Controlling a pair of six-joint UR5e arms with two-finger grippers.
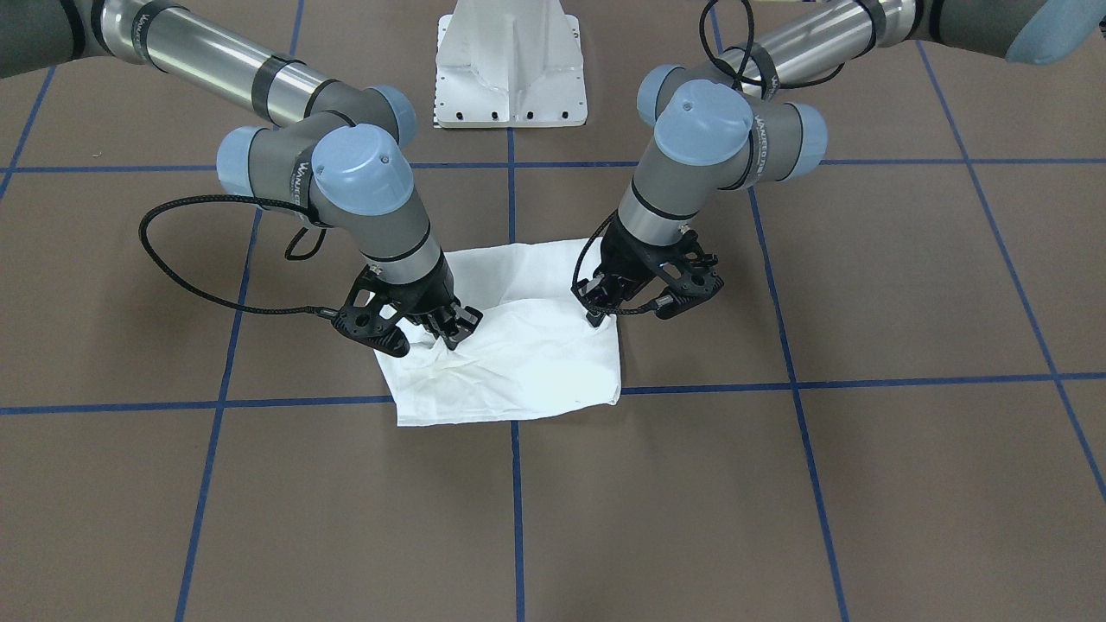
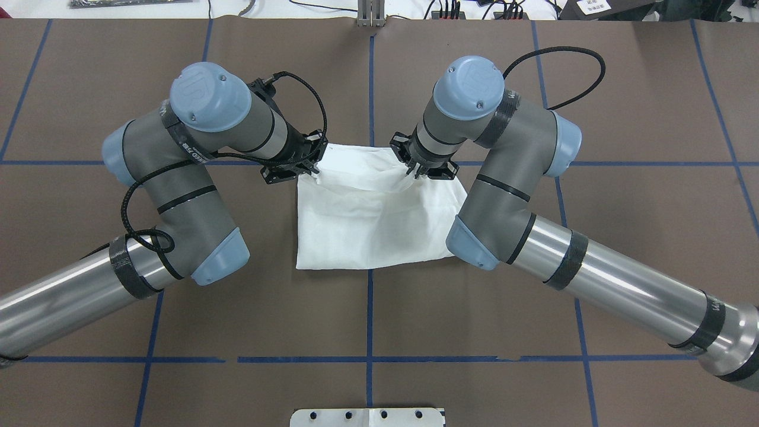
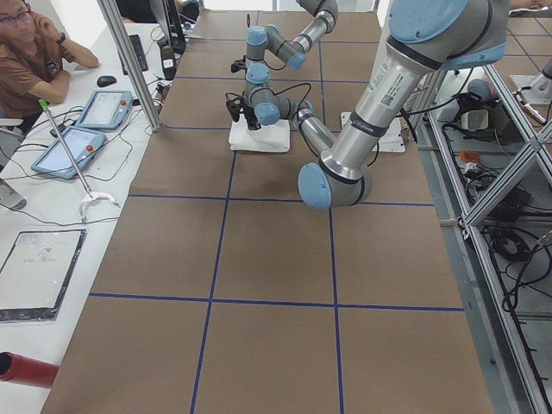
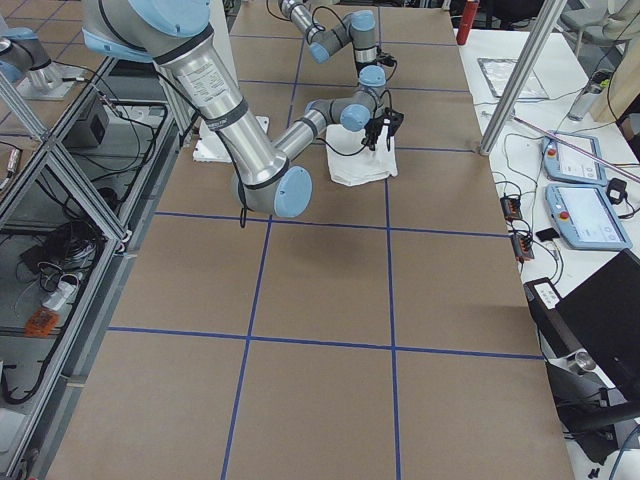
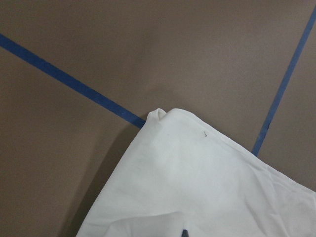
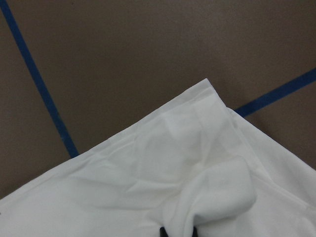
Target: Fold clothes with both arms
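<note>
Folded shirt [image 1: 518, 371] on blue-taped table [image 1: 864, 484], white base [image 1: 510, 69] behind.
Left gripper [image 1: 596, 317] and right gripper [image 1: 451, 333] each pinch its cloth, one per side.

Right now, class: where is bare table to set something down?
Bare: brown table squares between the folded white shirt and white metal pedestal base. Crowded: the shirt itself, held by left end effector and right end effector.

Both arms bend at the elbow, wrists tilted down and inward. Left pincer [image 2: 312, 168] and right pincer [image 2: 414, 172] point toward each other, well apart, each nipping a shirt [image 2: 367, 225] fold at its tips
</note>
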